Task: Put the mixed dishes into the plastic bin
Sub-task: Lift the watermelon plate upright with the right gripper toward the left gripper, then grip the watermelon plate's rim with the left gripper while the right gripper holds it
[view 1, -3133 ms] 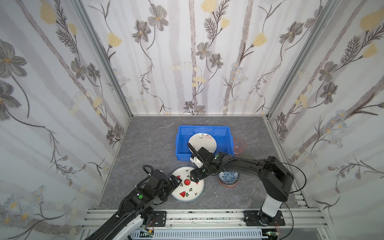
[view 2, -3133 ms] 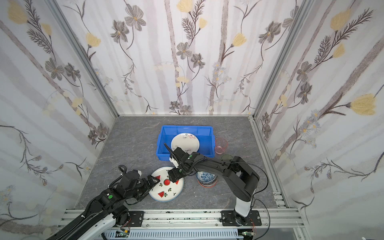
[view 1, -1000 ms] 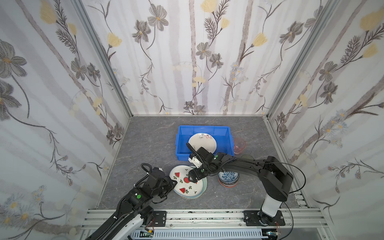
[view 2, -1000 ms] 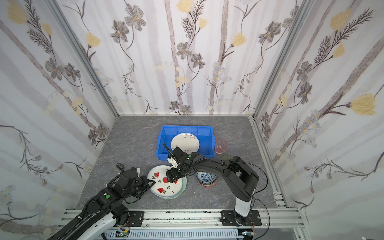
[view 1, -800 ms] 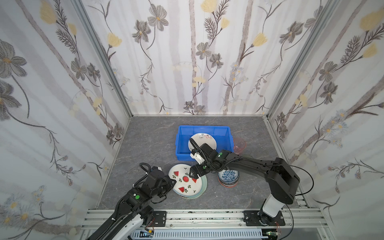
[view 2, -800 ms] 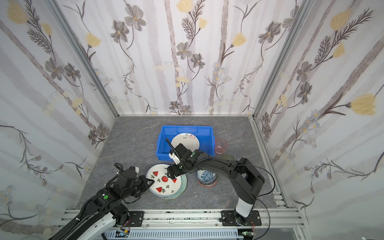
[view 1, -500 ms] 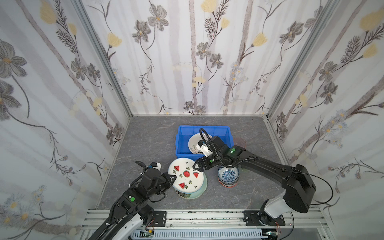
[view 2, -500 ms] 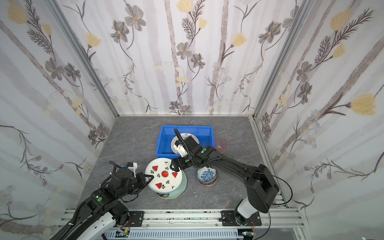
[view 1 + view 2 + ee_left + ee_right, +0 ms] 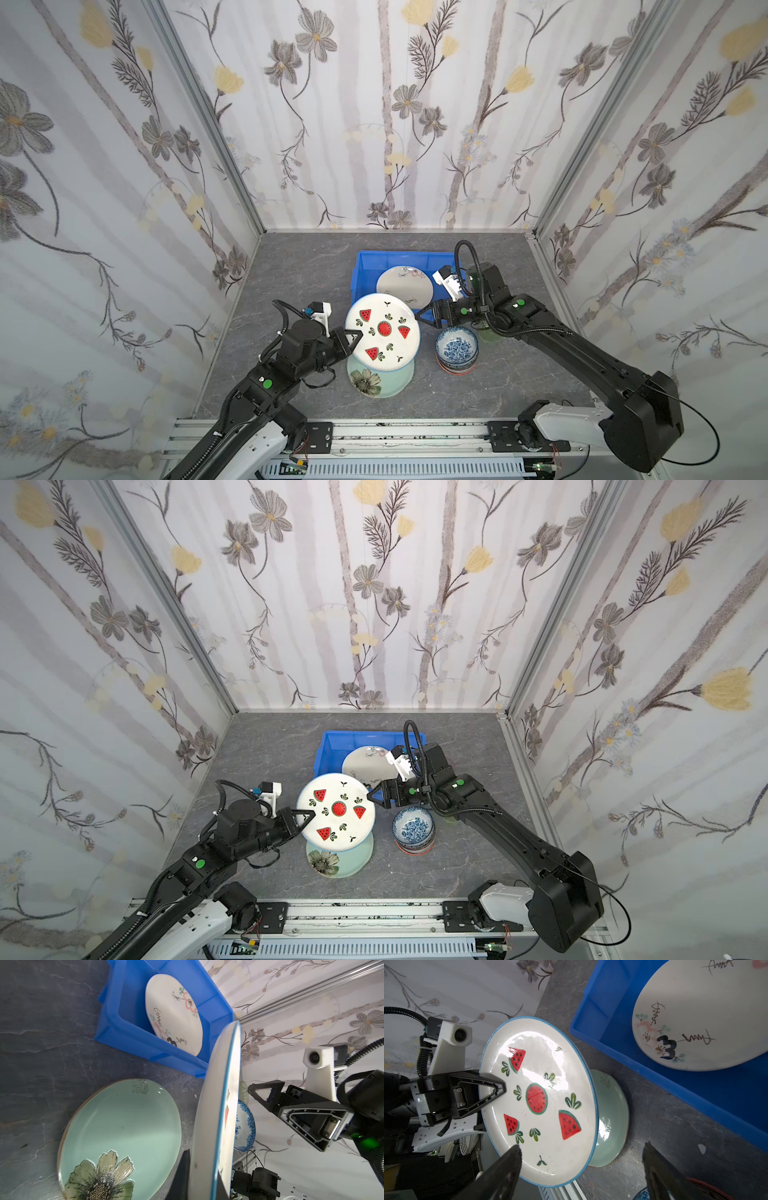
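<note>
Both top views look steeply down from high above the front rail (image 9: 395, 434) toward the back wall (image 9: 374, 604), distant enough to hold the whole grey tabletop (image 9: 299, 266). The left wrist view sits close, nearly edge-on to the watermelon plate (image 9: 209, 1115), with the blue bin (image 9: 116, 1022) in its upper left. The right wrist view faces that plate's top from close by. Both wrist views share the mint plate (image 9: 610, 1105) and the bin.

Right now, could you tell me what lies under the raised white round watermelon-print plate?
A mint green round plate with a painted flower lies flat on the grey table beneath it; in both top views the white watermelon-print plate covers its far part.
</note>
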`<state>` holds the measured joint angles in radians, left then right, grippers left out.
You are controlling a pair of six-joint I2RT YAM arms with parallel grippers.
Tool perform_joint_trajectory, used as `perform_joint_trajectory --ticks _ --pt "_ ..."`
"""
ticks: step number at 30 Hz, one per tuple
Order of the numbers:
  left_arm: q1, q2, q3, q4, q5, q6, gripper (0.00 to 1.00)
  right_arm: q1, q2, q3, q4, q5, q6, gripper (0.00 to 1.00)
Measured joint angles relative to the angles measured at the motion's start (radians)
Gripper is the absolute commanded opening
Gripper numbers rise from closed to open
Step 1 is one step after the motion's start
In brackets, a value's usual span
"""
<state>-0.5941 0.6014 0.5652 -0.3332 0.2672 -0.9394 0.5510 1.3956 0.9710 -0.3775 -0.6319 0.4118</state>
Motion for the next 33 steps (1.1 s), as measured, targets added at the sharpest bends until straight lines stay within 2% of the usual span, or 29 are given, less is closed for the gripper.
perform_joint_trajectory --ticks 11,15,20,25,33 --pt "0.021 0.169 0.021 0.212 0.126 0.022 0.0 -0.085 -0.032 -0.113 0.126 -0.15 0.056 0.86" --pt "0.021 0.212 0.021 0.267 0.157 0.015 0.0 -0.103 -0.017 -0.142 0.195 -0.189 0.089 0.81" --pt "0.021 0.26 0.021 0.308 0.172 0.008 0.0 -0.122 -0.007 -0.158 0.277 -0.225 0.134 0.68" --pt "0.021 0.296 0.019 0.354 0.188 -0.008 0.0 -0.142 -0.006 -0.18 0.33 -0.239 0.166 0.5" --pt "0.021 0.367 0.005 0.471 0.219 -0.034 0.0 -0.183 -0.014 -0.23 0.397 -0.238 0.208 0.29"
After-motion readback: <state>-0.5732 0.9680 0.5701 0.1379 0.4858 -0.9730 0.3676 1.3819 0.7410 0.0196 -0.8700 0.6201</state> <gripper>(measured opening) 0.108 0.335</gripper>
